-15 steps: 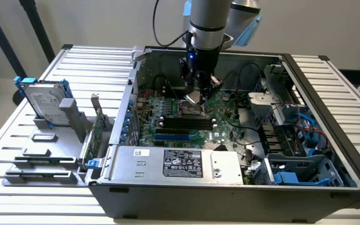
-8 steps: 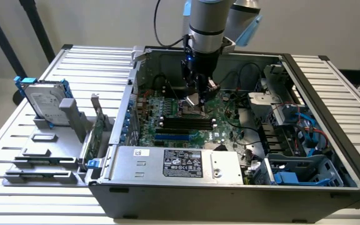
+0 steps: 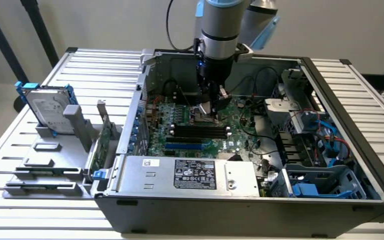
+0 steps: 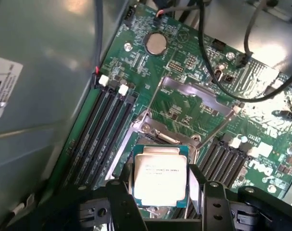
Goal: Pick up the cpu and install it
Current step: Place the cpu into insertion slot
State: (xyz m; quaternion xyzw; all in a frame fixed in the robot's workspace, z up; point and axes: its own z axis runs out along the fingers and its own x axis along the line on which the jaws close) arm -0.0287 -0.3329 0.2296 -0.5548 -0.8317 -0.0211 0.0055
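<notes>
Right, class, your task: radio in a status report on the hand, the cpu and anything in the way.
Hand closed on cpu. Cpu right over socket. Cables lie off the socket.

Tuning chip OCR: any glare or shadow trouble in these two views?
Wrist view: glare whitens the square silver-topped cpu chip, print faint; bright patch on the grey metal case wall. Exterior view: soft even light, no hard shadows on the green motherboard.
</notes>
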